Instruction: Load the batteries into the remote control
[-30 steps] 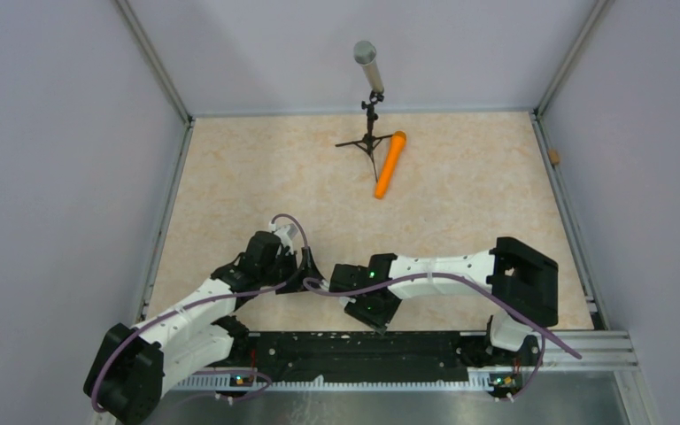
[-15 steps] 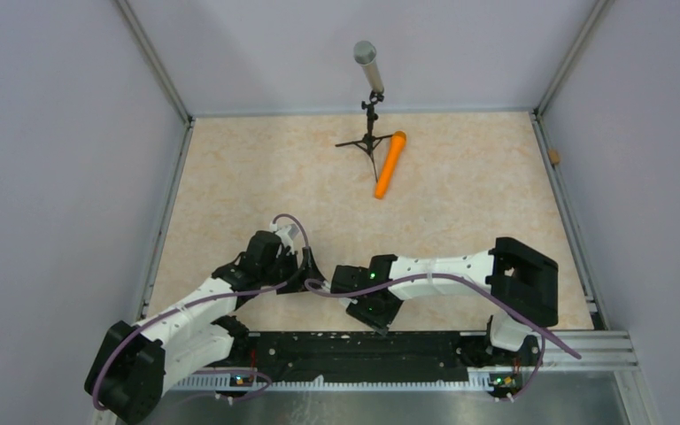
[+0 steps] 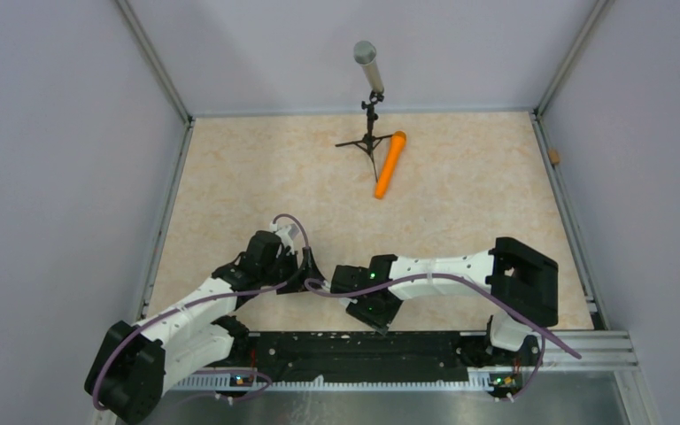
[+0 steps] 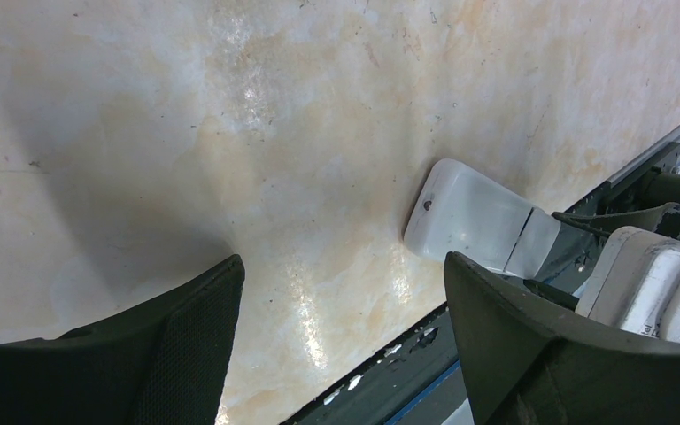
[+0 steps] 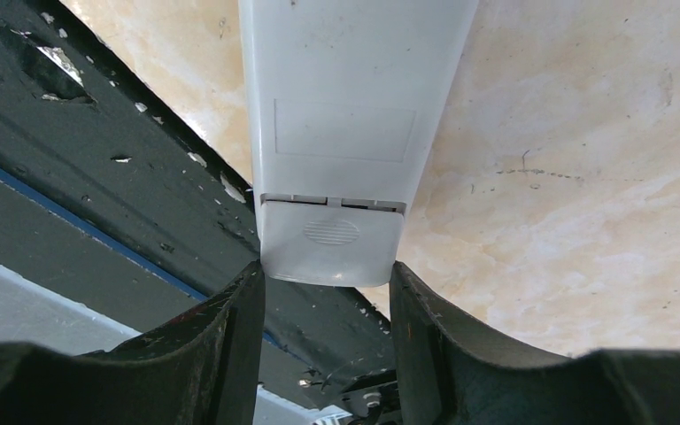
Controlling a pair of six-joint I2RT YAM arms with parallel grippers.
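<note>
Pale marbled tabletop point(image 3: 460, 212) fills the workspace, boxed in by plain lavender-grey walls point(image 3: 62, 177). On my right wrist feed, the right gripper point(image 5: 326, 270) is clamped on the remote control point(image 5: 354, 80). Both fingers point(image 5: 239, 319) press against the sides of the end nearest the wrist. The handset's plain white back faces the camera, and the ribbed battery cover point(image 5: 332, 243) sits right between the fingertips, closed. From there the body runs straight ahead, away from the gripper. The gripped end hangs over the edge of the black rail point(image 5: 97, 177), with the rest out above the table. I cannot tell whether the far end touches the surface.

The left gripper point(image 4: 343, 262) stands wide, with nothing but bare table between its fingers. From its camera, the remote's rounded far end lies just past the right finger, off to that side and clear of it. Far ahead of both grippers, a grey microphone point(image 3: 366, 62) stands on a black tripod point(image 3: 369, 142). An orange cylinder point(image 3: 390, 164) lies just beside the tripod's legs.
</note>
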